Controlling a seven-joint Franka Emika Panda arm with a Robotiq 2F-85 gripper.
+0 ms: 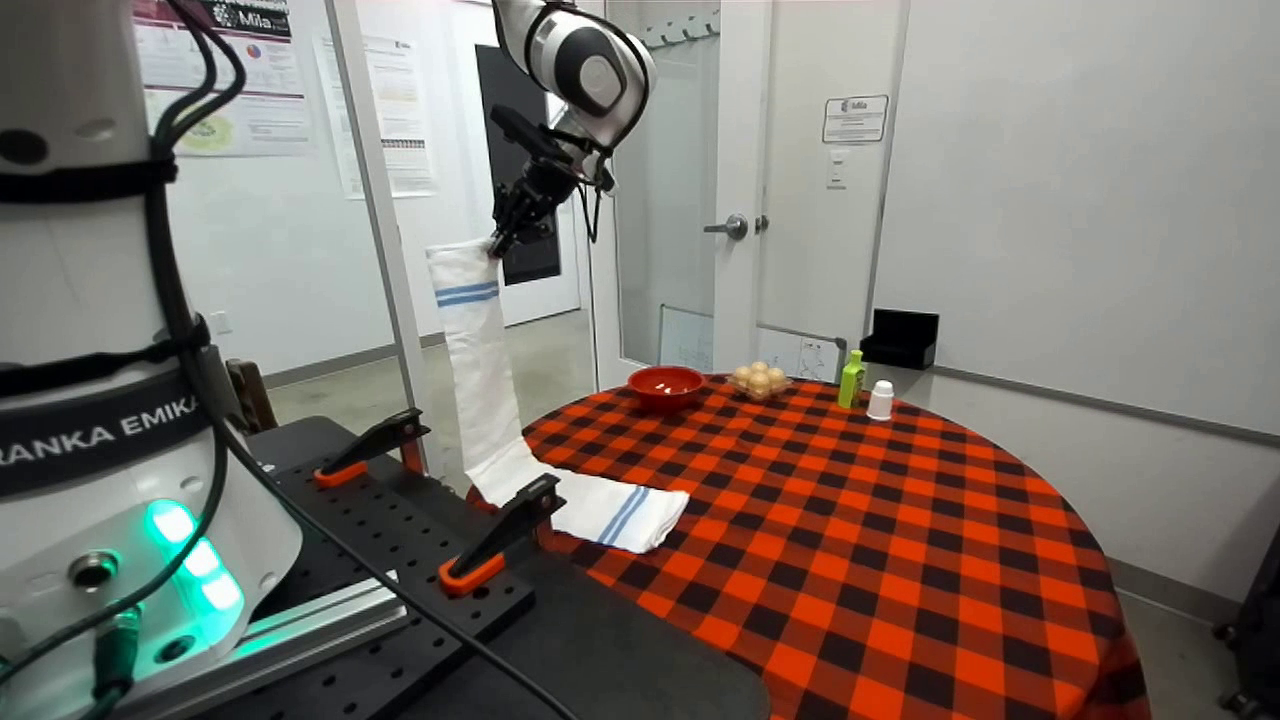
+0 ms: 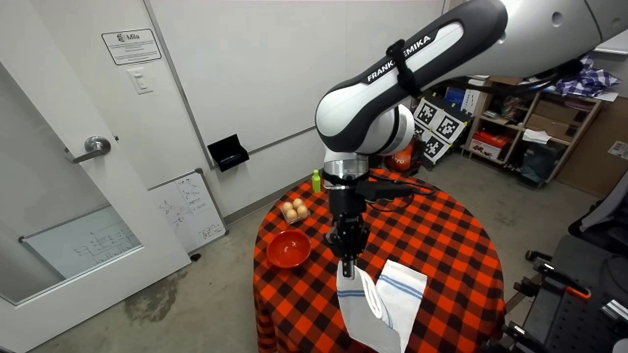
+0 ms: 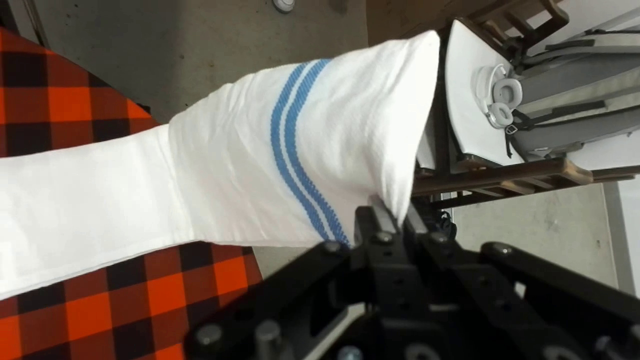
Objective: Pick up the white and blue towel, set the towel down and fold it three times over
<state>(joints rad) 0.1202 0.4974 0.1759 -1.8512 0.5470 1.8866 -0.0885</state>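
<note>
Your claw (image 3: 398, 218) is pinched onto one corner of the white and blue towel (image 1: 478, 375), so the other corner could sag and skew your fold. Let go here and the raised end may drop past the edge of the desk (image 1: 820, 520), since the wrist view shows floor (image 3: 215, 35) beneath it. From the claw, the towel hangs down, then bends; its far striped end lies on the desk.

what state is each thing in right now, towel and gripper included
Towel: one end held up, the other on the tablecloth
Gripper: shut on the towel's raised end
Bowl: upright
Eggs: bunched together
Green bottle: upright
White bottle: upright
Robot lights: lit green
</note>
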